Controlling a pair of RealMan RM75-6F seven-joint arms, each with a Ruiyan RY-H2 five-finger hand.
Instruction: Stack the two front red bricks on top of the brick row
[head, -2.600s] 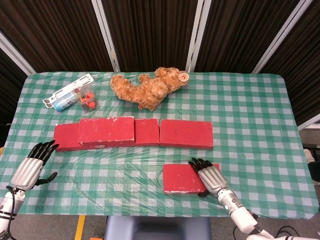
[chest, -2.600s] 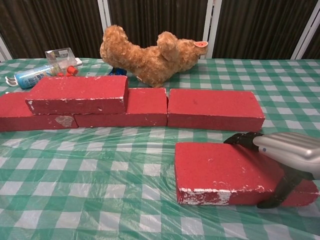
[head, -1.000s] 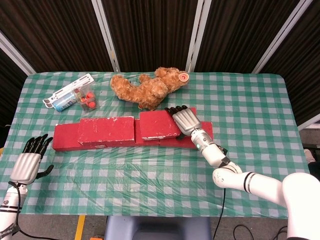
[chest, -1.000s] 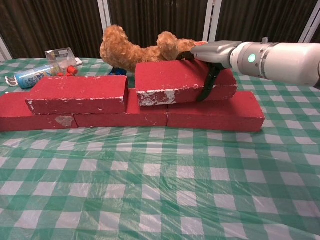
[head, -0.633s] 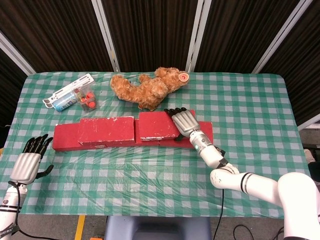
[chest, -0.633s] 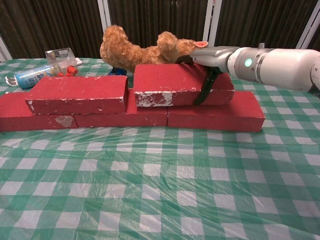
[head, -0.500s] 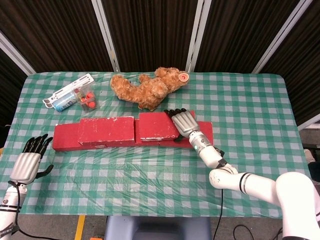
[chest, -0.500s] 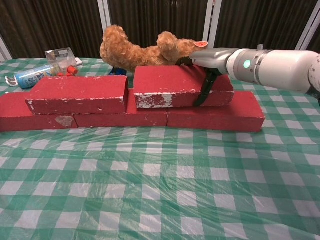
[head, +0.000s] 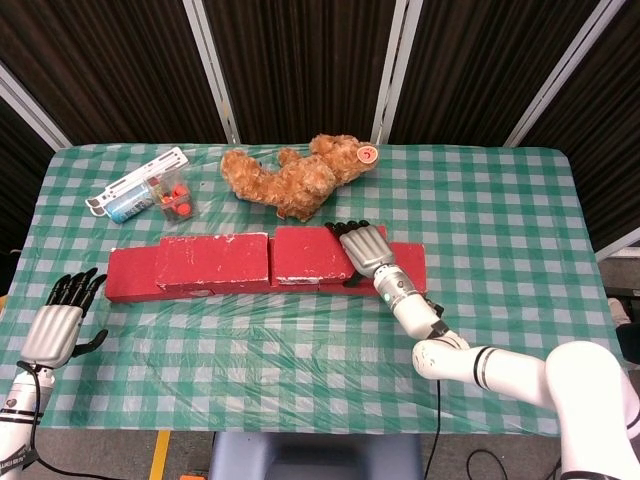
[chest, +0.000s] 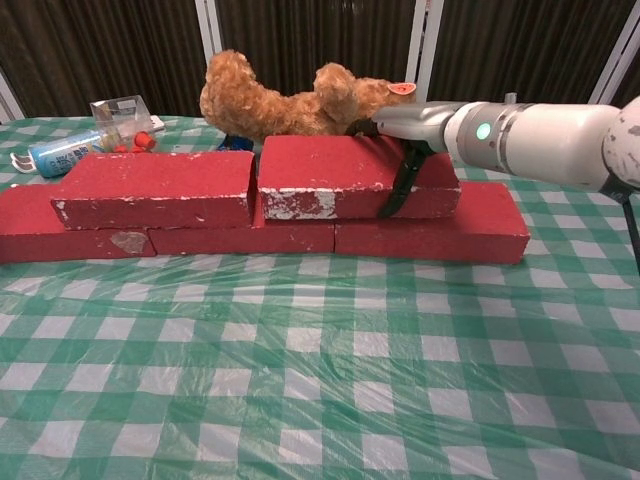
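Right hand (chest: 405, 135): reaches in from the right and grips the right end of the second brick to stack, palm flat over the top and the dark thumb down across the near face
Left hand (head: 62, 315): over the near left edge of the surface (head: 300, 330), holding nothing, fingers apart and stretched toward the far side, fingertips close beside the left end of the brick row; seen in the head view only
Second brick to stack: held just above the brick row (chest: 430, 228), spanning the seam between the middle and right bricks below; its left end sits just beside the first stacked brick (chest: 155, 188), whether they touch I cannot tell
First stacked brick: flat on the left part of the row, its near edge chipped white
Brick row: red bricks end to end across the middle of the surface, left to right; the left end and the right end stick out bare beyond the two above
Surface: green and white checked cloth under a clear plastic sheet
Teddy bear (head: 295, 175): brown plush on its side at the far middle, behind the bricks, with a red tag at its right end
Far left corner: a clear container (head: 175, 197) with small red pieces inside, and beside it a pale blue bottle (head: 125, 205) lying down
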